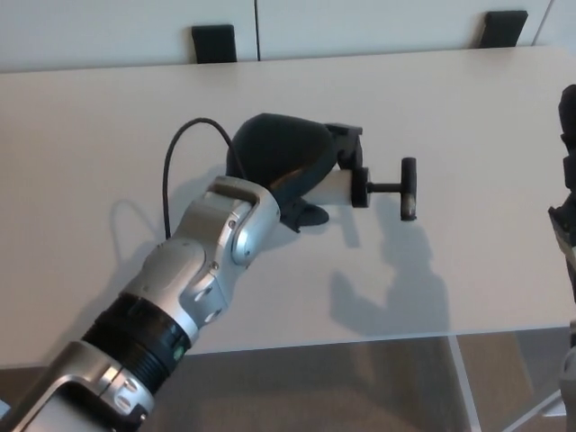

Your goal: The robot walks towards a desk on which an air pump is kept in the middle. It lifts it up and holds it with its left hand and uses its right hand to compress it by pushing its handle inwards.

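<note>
My left hand is shut on the air pump, holding it over the middle of the pale desk. The pump's white barrel mostly hides under my palm. Its black rod and T-handle stick out to the right, with the rod extended. A thin black cable of my own loops from my left wrist back to the arm. My right hand shows only as a sliver at the right edge, well clear of the handle; its fingers cannot be read.
Two black brackets sit at the desk's far edge against the white wall. The desk's near edge runs across the bottom, with grey floor and a table leg below it.
</note>
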